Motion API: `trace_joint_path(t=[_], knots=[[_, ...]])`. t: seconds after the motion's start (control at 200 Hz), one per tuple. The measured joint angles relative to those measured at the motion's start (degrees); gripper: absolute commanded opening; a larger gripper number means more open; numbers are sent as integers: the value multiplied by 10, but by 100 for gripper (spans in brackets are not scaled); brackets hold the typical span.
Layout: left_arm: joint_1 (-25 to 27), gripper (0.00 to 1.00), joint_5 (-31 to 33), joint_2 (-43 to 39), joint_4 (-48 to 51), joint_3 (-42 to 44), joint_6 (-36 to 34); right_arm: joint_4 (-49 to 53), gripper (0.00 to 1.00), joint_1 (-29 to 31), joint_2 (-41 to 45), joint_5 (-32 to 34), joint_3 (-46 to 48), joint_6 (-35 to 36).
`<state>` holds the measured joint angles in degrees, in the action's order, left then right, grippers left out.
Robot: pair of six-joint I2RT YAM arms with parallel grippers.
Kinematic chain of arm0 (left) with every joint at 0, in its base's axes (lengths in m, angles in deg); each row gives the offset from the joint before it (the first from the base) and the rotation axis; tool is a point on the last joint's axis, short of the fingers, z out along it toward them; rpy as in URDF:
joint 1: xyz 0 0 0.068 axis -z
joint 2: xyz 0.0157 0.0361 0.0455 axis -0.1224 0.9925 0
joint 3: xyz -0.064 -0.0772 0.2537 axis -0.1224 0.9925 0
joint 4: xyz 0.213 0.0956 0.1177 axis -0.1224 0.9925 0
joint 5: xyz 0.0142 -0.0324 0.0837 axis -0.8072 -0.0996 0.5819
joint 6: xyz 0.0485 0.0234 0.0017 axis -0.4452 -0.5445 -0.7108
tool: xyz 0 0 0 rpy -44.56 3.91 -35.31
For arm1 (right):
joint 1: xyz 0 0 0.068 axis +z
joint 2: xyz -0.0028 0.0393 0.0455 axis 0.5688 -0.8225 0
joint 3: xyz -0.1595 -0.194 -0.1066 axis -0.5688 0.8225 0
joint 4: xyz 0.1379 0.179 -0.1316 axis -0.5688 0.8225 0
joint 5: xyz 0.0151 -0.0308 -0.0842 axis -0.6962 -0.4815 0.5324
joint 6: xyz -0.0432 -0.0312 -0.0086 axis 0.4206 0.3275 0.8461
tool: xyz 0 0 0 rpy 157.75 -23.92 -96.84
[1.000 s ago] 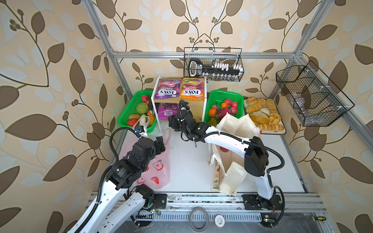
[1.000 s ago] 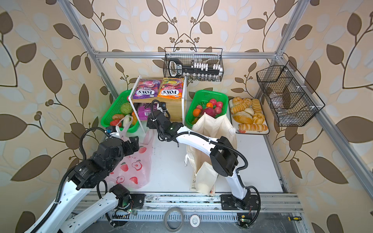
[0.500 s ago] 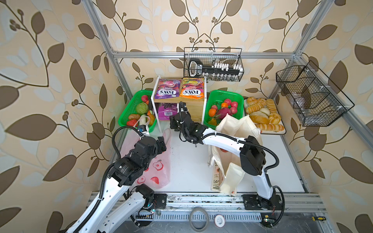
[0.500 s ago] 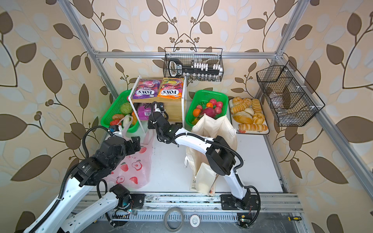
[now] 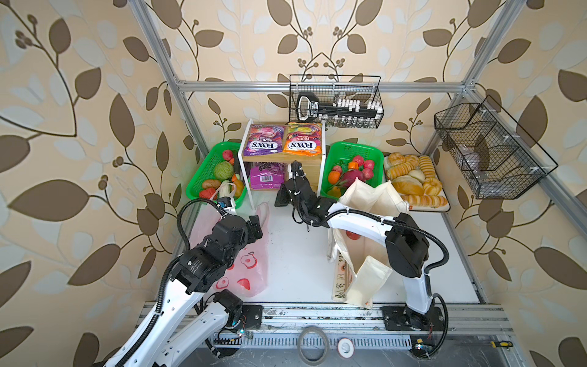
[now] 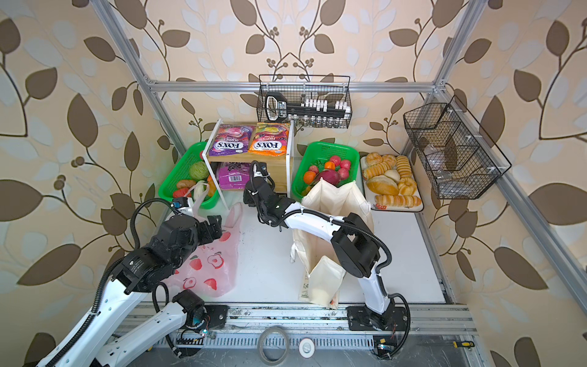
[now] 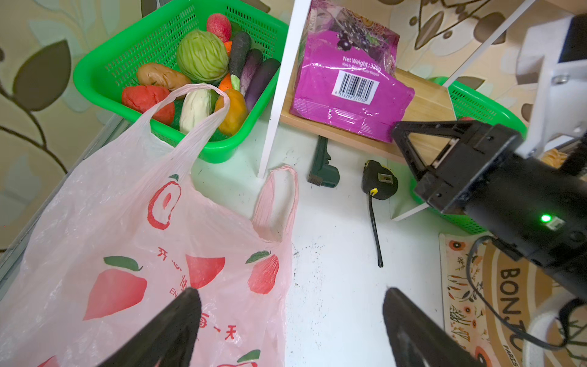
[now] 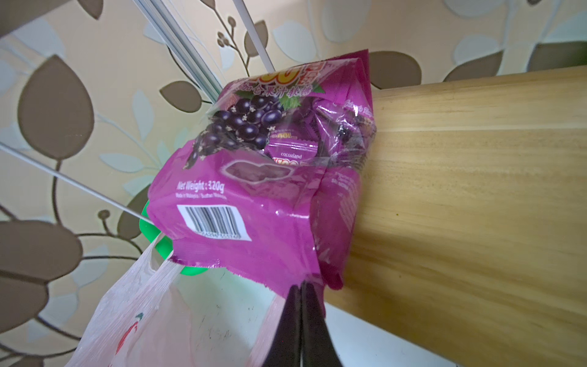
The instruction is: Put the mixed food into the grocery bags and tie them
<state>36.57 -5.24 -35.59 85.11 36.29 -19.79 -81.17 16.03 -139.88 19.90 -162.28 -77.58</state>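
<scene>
Right end effector (image 8: 300,290) pinches the magenta-purple packet (image 8: 260,190) by one corner; the thin hold may slip. Left end effector (image 7: 290,295) gapes.

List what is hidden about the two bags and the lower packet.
Cream canvas tote bag contents: both top views, right arm crosses the opening.
Magenta-purple barcoded plastic packet, upper half: both top views, under upper wooden shelf.
Thin pink plastic bag, lower part: left wrist view, cut by edge.
</scene>
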Motion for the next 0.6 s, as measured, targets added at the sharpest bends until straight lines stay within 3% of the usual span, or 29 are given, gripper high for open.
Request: trace_joint_path(t=[0.105,0.24,0.36,0.6], knots=[[0,91,-5,0,0,0,0,-9,46,-2,9,-13,10,-2],[0,91,-8,0,0,0,0,-17,64,-2,10,-17,13,0],[0,91,-9,-1,0,0,0,-17,71,-2,10,-17,12,-1],[0,91,-9,-2,0,0,0,-22,75,-1,-33,-8,-25,6]])
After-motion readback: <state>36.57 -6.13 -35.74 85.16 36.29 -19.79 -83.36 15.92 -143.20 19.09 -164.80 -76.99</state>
